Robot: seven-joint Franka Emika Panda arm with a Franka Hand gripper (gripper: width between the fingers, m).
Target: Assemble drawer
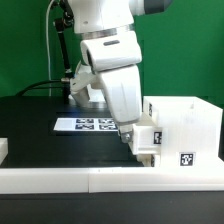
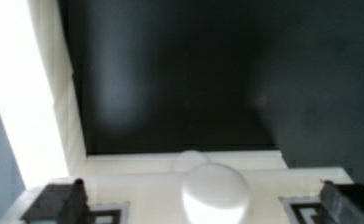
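**Arm low over the drawer parts, pincer spread wide**

Nearest to the exterior view, a long low white border rail [image 1: 100, 180] runs across the front of the black table [image 1: 30, 125], with a seam partway along it. A short white block [image 1: 3, 149] pokes in at the exterior view's left edge, just behind the rail.

Right behind the rail, toward the exterior view's right, sits the drawer kit. The tall white box casing [image 1: 190, 125] stands against the rail, and a black-and-white square tag [image 1: 186, 158] shows on its front face. Just beside it, on the side facing the exterior view's left, is a smaller white piece [image 1: 150, 140] with a tag of its own [image 1: 156, 137]; whether it is one of the small trays I cannot make out from here.

The gripper [image 1: 133, 143] hangs down at that smaller piece, its fingers pointing at the table. In the wrist view the two dark fingertips [image 2: 58, 203] stand far apart at either side, so the pincer is spread wide, and nothing is clamped between them. A rounded white part [image 2: 214, 190] shows in the gap, resting against a pale ledge [image 2: 179, 162], with a white wall [image 2: 51, 80] rising along one side; beyond them there is only dark table.

Farther back, the marker board [image 1: 85, 124] lies flat on the table, partly hidden by the arm [image 1: 110, 60]. Behind everything, dark cables [image 1: 45, 88] trail along a green backdrop [image 1: 25, 45].
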